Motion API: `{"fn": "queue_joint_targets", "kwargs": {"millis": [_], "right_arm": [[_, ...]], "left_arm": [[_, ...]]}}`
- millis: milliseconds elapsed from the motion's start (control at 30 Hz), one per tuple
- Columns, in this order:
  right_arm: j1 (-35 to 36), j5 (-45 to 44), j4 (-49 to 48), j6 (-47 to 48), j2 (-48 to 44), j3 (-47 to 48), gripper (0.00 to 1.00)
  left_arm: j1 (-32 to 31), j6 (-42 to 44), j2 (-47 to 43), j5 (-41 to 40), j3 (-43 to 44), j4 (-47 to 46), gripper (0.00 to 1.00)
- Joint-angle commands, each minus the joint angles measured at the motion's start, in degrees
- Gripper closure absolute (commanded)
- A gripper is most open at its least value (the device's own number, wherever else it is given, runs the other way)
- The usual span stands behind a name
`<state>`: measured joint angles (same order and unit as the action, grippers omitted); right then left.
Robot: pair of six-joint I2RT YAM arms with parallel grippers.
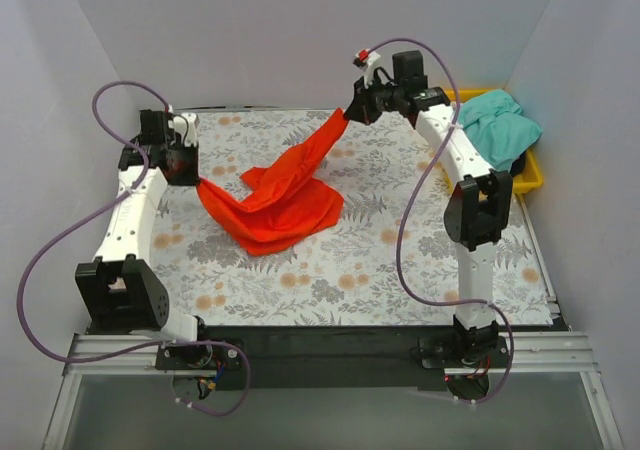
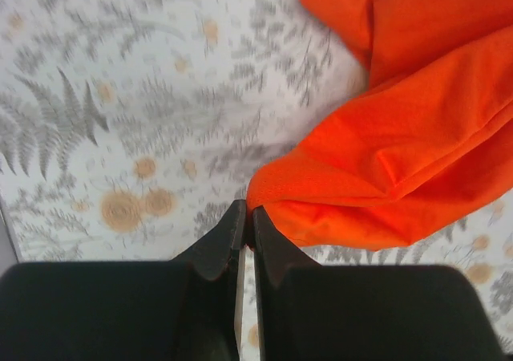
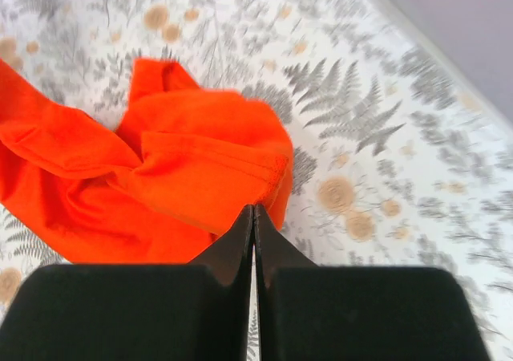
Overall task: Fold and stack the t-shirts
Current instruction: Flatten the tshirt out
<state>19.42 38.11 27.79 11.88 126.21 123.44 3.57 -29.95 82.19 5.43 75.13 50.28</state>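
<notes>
The orange-red t-shirt (image 1: 280, 195) hangs stretched between my two grippers over the floral table, its middle sagging onto the cloth. My left gripper (image 1: 190, 175) is shut on one edge of it at the left; in the left wrist view the fingertips (image 2: 247, 217) pinch the shirt's corner (image 2: 385, 160). My right gripper (image 1: 350, 112) is shut on the other end, raised at the back; in the right wrist view its tips (image 3: 254, 211) clamp the hemmed edge (image 3: 176, 176). The teal-green t-shirt (image 1: 497, 125) lies bunched in the yellow bin (image 1: 533, 178) at the back right.
The floral tablecloth (image 1: 350, 270) covers the table. Grey walls close in the left, back and right sides. A black strip and metal rail (image 1: 320, 350) run along the near edge, where both arm bases stand.
</notes>
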Motion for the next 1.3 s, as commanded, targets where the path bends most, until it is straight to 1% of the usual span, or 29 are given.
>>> {"fn": "queue_joint_targets", "kwargs": {"millis": [0, 33, 67, 167, 200, 267, 300, 333, 367, 400, 433, 467, 500, 533, 567, 600, 667, 733, 800, 900, 1000, 1067, 1167, 1200, 1267], "right_arm": [[-1.75, -1.63, -6.42, -3.96, -7.71, 0.84, 0.99], [-2.28, -2.24, -7.04, -4.75, -8.78, 1.88, 0.99], [-2.72, -3.81, -7.66, -5.37, -9.84, 2.59, 0.99], [-4.47, -5.49, -9.51, -6.87, -14.84, 3.91, 0.99], [-5.09, -6.89, -10.12, -7.13, -18.07, 3.39, 0.99], [-5.79, -9.0, -12.14, -7.13, -21.78, 1.29, 0.99], [-5.88, -9.71, -12.49, -6.96, -25.54, 0.76, 0.99], [-5.88, -10.41, -12.5, -6.0, -27.32, 0.32, 0.99], [-5.88, -11.99, -12.59, -5.56, -29.25, -0.38, 0.99], [-5.88, -12.87, -12.59, -5.12, -33.18, -1.61, 0.99], [-5.88, -13.75, -12.59, -4.15, -35.23, -2.32, 0.99], [-5.88, -15.59, -12.59, -3.71, -37.33, -3.02, 0.99], [-5.88, -16.65, -12.59, -3.36, -41.44, -4.68, 0.99], [-5.88, -17.45, -12.59, -3.01, -43.66, -5.57, 0.99], [-5.88, -18.15, -12.59, -2.48, -45.86, -6.62, 0.99], [-5.88, -19.2, -12.59, -2.3, -50.14, -7.76, 0.99], [-5.88, -21.31, -12.85, -2.3, -54.39, -10.31, 0.99], [-5.88, -22.28, -12.76, -2.04, -59.92, -12.24, 0.99], [-5.88, -22.99, -12.76, -1.33, -64.4, -13.04, 0.99], [-5.88, -23.34, -12.76, -0.63, -67.49, -14.19, 0.99], [-5.88, -23.95, -12.94, 0.16, -67.24, -15.68, 0.99], [-5.88, -24.57, -13.99, 0.69, -66.36, -16.99, 0.99], [-5.88, -23.52, -16.96, 1.74, -64.34, -21.73, 0.99], [-5.88, -23.0, -17.76, 2.27, -63.21, -25.14, 0.99], [-5.88, -22.73, -20.04, 3.32, -61.97, -28.76, 0.99]], "left_arm": [[0.29, -5.45, 4.53, 2.74, 11.5, -4.93, 1.0], [0.29, -5.99, 5.77, 3.79, 14.75, -5.37, 1.0], [0.29, -6.17, 6.92, 4.32, 20.35, -5.46, 1.0], [0.21, -6.61, 10.96, 6.08, 28.47, -5.89, 1.0], [0.21, -6.43, 11.32, 6.34, 32.67, -6.16, 1.0], [0.29, -5.21, 10.45, 6.78, 35.07, -8.0, 1.0], [0.29, -4.59, 9.4, 6.44, 35.26, -8.88, 1.0], [0.29, -3.72, 7.74, 5.39, 34.21, -11.58, 1.0], [0.21, -3.45, 3.8, 4.25, 32.81, -13.35, 1.0], [0.29, -3.1, 0.89, 2.24, 30.97, -15.19, 1.0], [0.29, -2.4, -1.83, 1.87, 26.08, -18.69, 1.0], [0.21, -2.21, -4.56, 1.78, 23.68, -20.47, 1.0], [0.29, -1.87, -10.94, 1.95, 20.7, -22.14, 1.0], [0.29, -1.51, -13.87, 2.47, 16.14, -24.94, 1.0], [0.21, -0.9, -17.3, 2.74, 13.84, -26.19, 1.0], [0.29, -0.46, -22.46, 2.57, 12.25, -27.24, 1.0], [0.21, -0.19, -26.98, 1.69, 10.04, -28.48, 1.0], [0.29, -0.02, -31.8, 0.11, 9.86, -28.31, 1.0], [0.29, 0.33, -34.19, -0.59, 9.94, -28.4, 1.0], [0.21, 0.6, -35.44, -1.65, 11.78, -27.35, 1.0], [0.29, 0.86, -33.59, -1.83, 13.45, -24.98, 1.0], [0.21, 1.48, -31.75, -1.48, 13.11, -23.83, 1.0], [0.29, 3.31, -29.91, 0.28, 9.52, -23.39, 1.0], [0.21, 3.76, -29.29, 0.98, 7.85, -23.39, 1.0], [0.29, 4.98, -27.97, 2.12, 3.37, -23.39, 1.0]]}}
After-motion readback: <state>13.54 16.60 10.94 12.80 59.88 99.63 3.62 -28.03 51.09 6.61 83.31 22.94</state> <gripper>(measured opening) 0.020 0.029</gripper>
